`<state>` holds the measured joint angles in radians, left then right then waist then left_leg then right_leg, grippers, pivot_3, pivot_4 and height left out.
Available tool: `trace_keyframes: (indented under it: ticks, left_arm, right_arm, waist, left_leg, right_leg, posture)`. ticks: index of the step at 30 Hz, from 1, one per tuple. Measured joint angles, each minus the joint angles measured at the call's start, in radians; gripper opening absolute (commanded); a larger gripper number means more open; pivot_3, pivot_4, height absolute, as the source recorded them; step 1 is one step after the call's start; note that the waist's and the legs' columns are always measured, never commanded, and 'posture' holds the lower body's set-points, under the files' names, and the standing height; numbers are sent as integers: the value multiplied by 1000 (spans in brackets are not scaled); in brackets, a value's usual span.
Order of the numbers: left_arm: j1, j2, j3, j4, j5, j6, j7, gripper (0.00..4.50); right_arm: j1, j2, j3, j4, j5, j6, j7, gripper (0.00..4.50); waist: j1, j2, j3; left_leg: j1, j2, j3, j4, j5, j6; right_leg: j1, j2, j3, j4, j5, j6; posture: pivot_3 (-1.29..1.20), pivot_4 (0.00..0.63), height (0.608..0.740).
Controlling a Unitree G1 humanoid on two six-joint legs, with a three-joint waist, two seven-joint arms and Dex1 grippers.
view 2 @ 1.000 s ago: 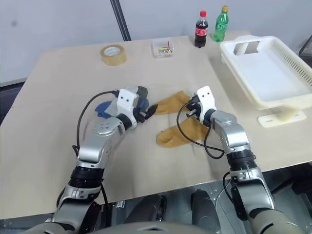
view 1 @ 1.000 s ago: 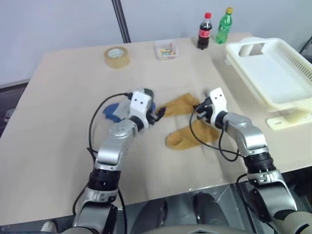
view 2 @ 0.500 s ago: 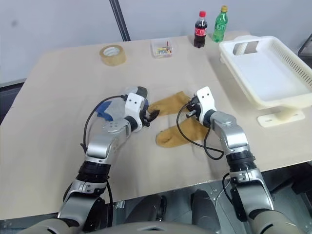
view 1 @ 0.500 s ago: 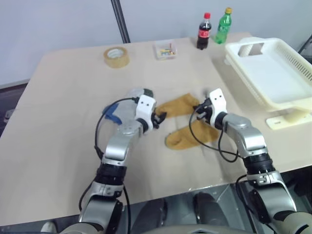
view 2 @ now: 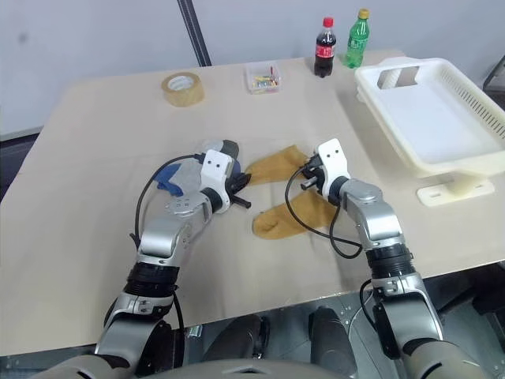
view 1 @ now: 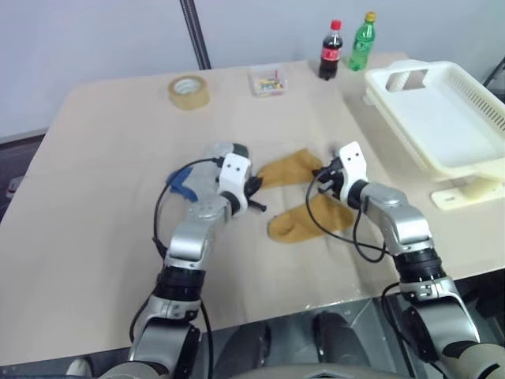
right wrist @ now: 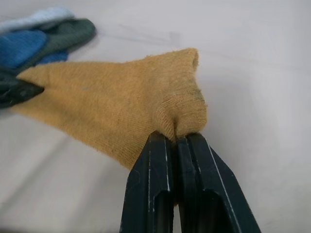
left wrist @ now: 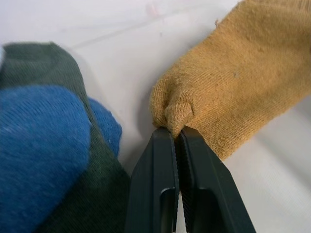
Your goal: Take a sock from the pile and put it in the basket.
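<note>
Over table centre, both arms reach inward: left claw (left wrist: pixel 176 133) and right claw (right wrist: pixel 176 138) each pinch opposite ends of mustard sock (right wrist: pixel 121 116).

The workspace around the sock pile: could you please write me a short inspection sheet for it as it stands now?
Surface: beige table, flat, bare at the near left.
Job's things: two mustard socks, the farther one pinched at both ends, the nearer one lying flat; blue and dark grey socks heaped beside them; cream basket at the far right, nothing seen in it.
Clutter: tape roll, small clear box, cola bottle, green bottle, all along the far edge.
Grippers: left gripper shut on the farther sock's end; right gripper shut on its other end.
Cables: black cable loops at both wrists.
Surroundings: grey wall, dark pole behind the table.
</note>
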<state>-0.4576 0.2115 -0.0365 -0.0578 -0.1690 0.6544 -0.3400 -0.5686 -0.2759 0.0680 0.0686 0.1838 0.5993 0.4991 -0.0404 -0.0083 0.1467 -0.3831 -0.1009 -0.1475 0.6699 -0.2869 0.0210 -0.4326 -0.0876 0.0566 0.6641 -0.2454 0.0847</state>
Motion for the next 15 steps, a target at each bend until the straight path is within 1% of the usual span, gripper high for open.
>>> trace_keyframes:
  ticks: [3, 5, 6, 9, 12, 15]
  left_arm:
    - [22, 1, 10, -107, -41, 40, -9, 40]
    - [49, 12, 29, -252, -130, 159, -31, 40]
    - [56, 31, 33, -335, -182, 230, -49, 40]
    - [75, 69, 36, -491, -267, 359, -61, 40]
    - [150, 97, 24, -590, -315, 480, -46, 40]
    - [213, 99, -5, -653, -337, 539, -22, 40]
  right_arm:
    - [2, -47, -18, -101, 29, 63, 14, 0]
    - [16, -99, -38, -206, 66, 145, 29, 0]
    - [25, -133, -48, -262, 87, 197, 39, 0]
    - [51, -190, -56, -378, 141, 311, 60, 0]
    - [74, -248, -59, -474, 195, 436, 66, 0]
    - [88, -284, -71, -539, 241, 528, 69, 0]
  waist:
    - [1, 0, 0]
    - [0, 0, 0]
    - [1, 0, 0]
    - [0, 0, 0]
    - [1, 0, 0]
    - [9, 0, 0]
  left_leg:
    - [0, 0, 0, 0, 0, 0]
    - [-1, 0, 0, 0, 0, 0]
    - [-1, 0, -1, -1, 0, 0]
    - [0, 0, 0, -1, 0, 0]
    - [1, 1, 1, 0, 0, 0]
    - [1, 1, 1, 0, 0, 0]
  right_leg:
    - [0, 0, 0, -1, 0, 0]
    - [-1, 0, 0, -1, 0, 0]
    - [-1, 0, 0, -1, 0, 0]
    - [0, 0, 0, 0, 0, 0]
    - [1, 1, 1, 0, 0, 0]
    - [1, 1, 1, 0, 0, 0]
  posture:
    - [0, 150, 740]
    - [0, 150, 740]
    - [0, 150, 740]
    - [0, 150, 740]
    - [0, 150, 740]
    - [0, 150, 740]
